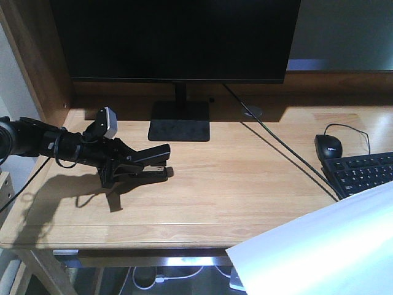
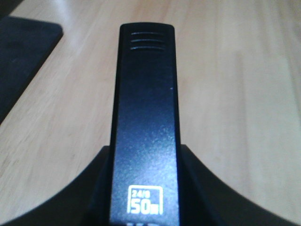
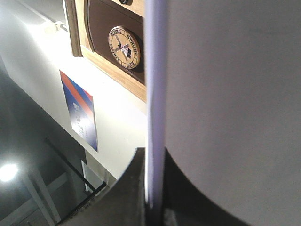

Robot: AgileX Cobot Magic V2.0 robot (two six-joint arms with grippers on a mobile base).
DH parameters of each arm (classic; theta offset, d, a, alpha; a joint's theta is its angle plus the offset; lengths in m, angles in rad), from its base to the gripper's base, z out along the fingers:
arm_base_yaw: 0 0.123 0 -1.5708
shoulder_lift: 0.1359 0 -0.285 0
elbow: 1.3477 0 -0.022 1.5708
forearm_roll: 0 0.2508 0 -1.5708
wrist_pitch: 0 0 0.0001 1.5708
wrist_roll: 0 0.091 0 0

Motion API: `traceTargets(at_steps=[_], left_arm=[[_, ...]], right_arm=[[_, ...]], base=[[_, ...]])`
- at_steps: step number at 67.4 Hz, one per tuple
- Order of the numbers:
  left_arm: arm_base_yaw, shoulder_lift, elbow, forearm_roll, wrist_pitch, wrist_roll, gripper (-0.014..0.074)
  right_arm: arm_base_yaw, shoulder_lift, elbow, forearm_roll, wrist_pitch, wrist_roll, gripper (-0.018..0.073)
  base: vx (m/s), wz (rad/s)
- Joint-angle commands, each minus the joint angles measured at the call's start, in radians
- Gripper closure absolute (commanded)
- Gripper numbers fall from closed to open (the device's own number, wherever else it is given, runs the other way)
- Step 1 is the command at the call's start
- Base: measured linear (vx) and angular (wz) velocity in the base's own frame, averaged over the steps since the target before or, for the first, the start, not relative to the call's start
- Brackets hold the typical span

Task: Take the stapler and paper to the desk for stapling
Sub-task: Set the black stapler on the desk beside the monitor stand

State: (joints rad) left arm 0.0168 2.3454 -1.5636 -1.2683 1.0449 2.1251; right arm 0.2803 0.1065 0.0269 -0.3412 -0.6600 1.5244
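- The paper (image 1: pixel 325 246) was closest to the front camera. It filled the lower right corner of that picture, big and white. It was up in the air, mostly out past the front edge of the desk (image 1: pixel 233 184).
- In the right wrist picture, the thin edge of the paper ran down the middle into the right gripper (image 3: pixel 153 188). Its two dark fingers were pinched on the sheets.
- The stapler (image 1: pixel 147 163) was at the middle left of the front picture, over the left part of the desk. The left gripper (image 1: pixel 123 167) was clamped on its back end. Its nose pointed to the right.
- It hung very low, with a shadow just under it. It could not be told if it touched the wood.
- Both things were held, so the grabbing looked done. The stapler was nearly in its place.
- These jobs looked left to do: set the stapler down, bring the paper over the wood, lay it flat, then staple.
- A monitor (image 1: pixel 178 37) stood at the top. A mouse (image 1: pixel 328 146) and a keyboard (image 1: pixel 368 172) sat at the right.
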Motion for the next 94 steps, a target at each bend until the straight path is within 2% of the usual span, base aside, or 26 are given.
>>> traceTargets(at_steps=[1, 17, 31, 52, 70, 84, 94], left_arm=[[0.004, -0.048, -0.054, -0.109, 0.048, 0.021, 0.0603], [0.004, -0.032, -0.073, -0.110, 0.028, 0.021, 0.0582], [0.000, -0.032, -0.073, -0.094, 0.008, 0.020, 0.0512], [-0.025, -0.032, -0.073, -0.014, -0.040, 0.011, 0.0353], [-0.024, -0.051, -0.073, -0.014, -0.070, -0.077, 0.0216], [-0.024, -0.119, -0.076, -0.018, -0.053, -0.093, 0.0202], [-0.026, -0.147, -0.076, -0.035, -0.023, -0.094, 0.0230]], right_arm=[[-0.001, 0.010, 0.003, 0.011, -0.061, -0.005, 0.0561], [-0.001, 0.010, 0.003, 0.011, -0.061, -0.005, 0.0561], [-0.001, 0.010, 0.003, 0.011, -0.061, -0.005, 0.0561], [-0.001, 0.010, 0.003, 0.011, -0.061, -0.005, 0.0561], [-0.001, 0.010, 0.003, 0.011, -0.061, -0.005, 0.0561], [-0.001, 0.010, 0.003, 0.011, -0.059, -0.005, 0.0561], [-0.001, 0.010, 0.003, 0.011, -0.059, -0.005, 0.0561]], base=[[0.00, 0.00], [0.00, 0.00], [0.00, 0.00], [0.00, 0.00], [0.00, 0.00], [0.00, 0.00], [0.00, 0.00]])
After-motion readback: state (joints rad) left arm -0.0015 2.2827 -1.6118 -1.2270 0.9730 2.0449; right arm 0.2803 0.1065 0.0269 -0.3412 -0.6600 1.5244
